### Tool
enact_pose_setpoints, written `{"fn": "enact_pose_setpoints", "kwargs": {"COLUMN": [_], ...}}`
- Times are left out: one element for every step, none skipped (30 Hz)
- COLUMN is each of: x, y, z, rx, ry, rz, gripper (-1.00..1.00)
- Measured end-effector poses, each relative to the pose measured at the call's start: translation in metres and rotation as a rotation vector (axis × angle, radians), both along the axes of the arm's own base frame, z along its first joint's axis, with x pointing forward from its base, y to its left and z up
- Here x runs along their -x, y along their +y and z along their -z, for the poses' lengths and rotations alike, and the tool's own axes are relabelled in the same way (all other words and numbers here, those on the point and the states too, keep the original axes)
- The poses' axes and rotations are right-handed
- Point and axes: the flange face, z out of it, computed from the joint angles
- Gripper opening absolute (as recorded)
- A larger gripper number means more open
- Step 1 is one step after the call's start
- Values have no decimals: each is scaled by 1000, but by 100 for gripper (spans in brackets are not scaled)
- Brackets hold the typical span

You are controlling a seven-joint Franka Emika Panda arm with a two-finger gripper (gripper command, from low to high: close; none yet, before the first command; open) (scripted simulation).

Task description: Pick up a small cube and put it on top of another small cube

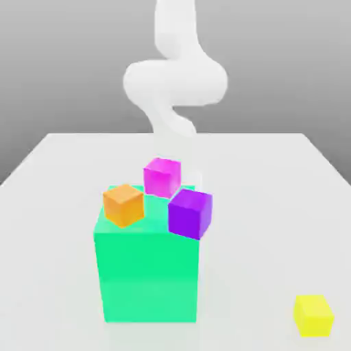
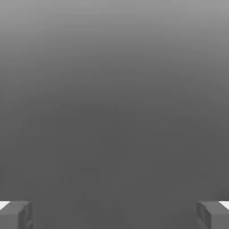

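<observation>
Fingertips of the gripper stood wide apart with nothing between them, the white arm raised at the far side of the table. The yellow cube lay well apart from it, alone near the table's front edge at the exterior view's right. No container was present; the big green block carried the orange cube, magenta cube and purple cube.

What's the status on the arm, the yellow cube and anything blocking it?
Gripper open, empty. Yellow cube alone on the table, untouched. Orange cube, magenta cube and purple cube atop the green block. Nothing around the yellow cube.
</observation>
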Motion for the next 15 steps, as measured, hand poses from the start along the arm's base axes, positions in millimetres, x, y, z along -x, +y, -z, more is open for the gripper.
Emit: {"fn": "enact_pose_setpoints", "kwargs": {"x": [-13, -25, -37, -47, -56, -65, -73, -80, -87, -92, -97, -101, -104, -107, -108], "y": [8, 16, 24, 32, 40, 49, 58, 67, 76, 86, 95, 105, 114, 123, 133], "z": [15, 30, 45, 60, 76, 92, 108, 125, 141, 159, 176, 194, 212, 230, 248], "rx": [28, 54, 79, 104, 128, 152, 176, 199, 222, 244, 266, 288, 309, 330, 350], "ry": [27, 53, 78, 102, 126, 149, 172, 194, 216, 238, 259, 280, 301, 321, 341], "rz": [-48, -95, -141, -188, -234, -281, -329, -377, -426, -475, -524, -574, -625, -675, -726], "gripper": [0, 0, 0, 0, 0, 0, 0, 0, 0, 0, 0, 0, 0, 0, 0]}}
